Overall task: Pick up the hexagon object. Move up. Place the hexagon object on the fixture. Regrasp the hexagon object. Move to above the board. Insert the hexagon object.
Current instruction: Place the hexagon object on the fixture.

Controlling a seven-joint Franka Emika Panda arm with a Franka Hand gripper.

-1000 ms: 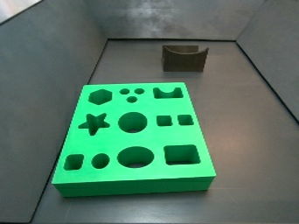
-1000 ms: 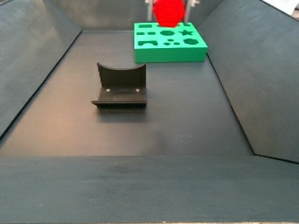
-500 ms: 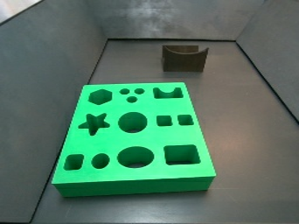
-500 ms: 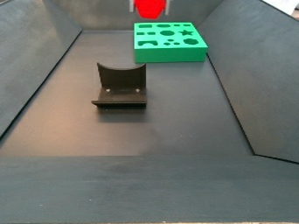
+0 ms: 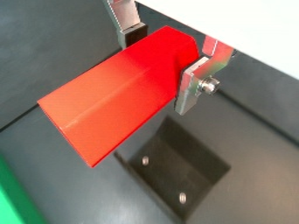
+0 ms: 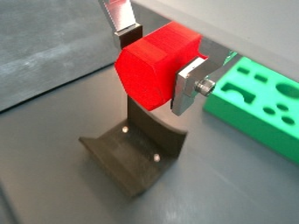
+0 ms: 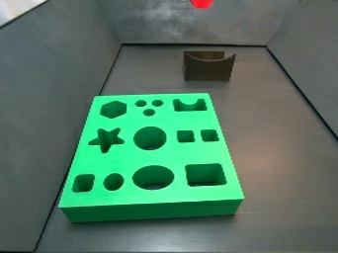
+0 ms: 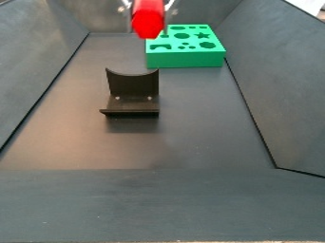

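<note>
Between the silver fingers (image 5: 193, 77) in a wrist view, the red hexagon (image 5: 117, 98) sat clamped near one end, most of its length jutting free. The claw (image 5: 163, 52) was closed on it, pads against opposite sides. Below lay the dark fixture (image 5: 176, 173), its base plate and screws visible, well under the peg with clear air between.

Seen from a wrist view at another angle, the hexagon (image 6: 158, 66) hung in the claw (image 6: 152, 54) above the fixture (image 6: 135, 157), roughly over its notch. The green board (image 6: 257, 101) lay off to one side on the table (image 6: 233, 188), apart from the fixture.

High at the far edge of a side view, only a sliver of the hexagon (image 7: 203, 3) showed, above and just left of the fixture (image 7: 209, 63); the claw itself was out of frame. The board (image 7: 152, 153) sat near, its holes empty.

From the opposite side view, the hexagon (image 8: 148, 19) hung high over the table, beyond the fixture (image 8: 129, 93) and left of the board (image 8: 185, 46). The claw (image 8: 143, 6) was barely visible at the top edge.

Judging by this, the step in hand was carrying the peg to the fixture. Doing it well would mean centring the peg's long axis along the notch, descending slowly, and letting go only once it rests in the curve, so it cannot roll or tip off.
</note>
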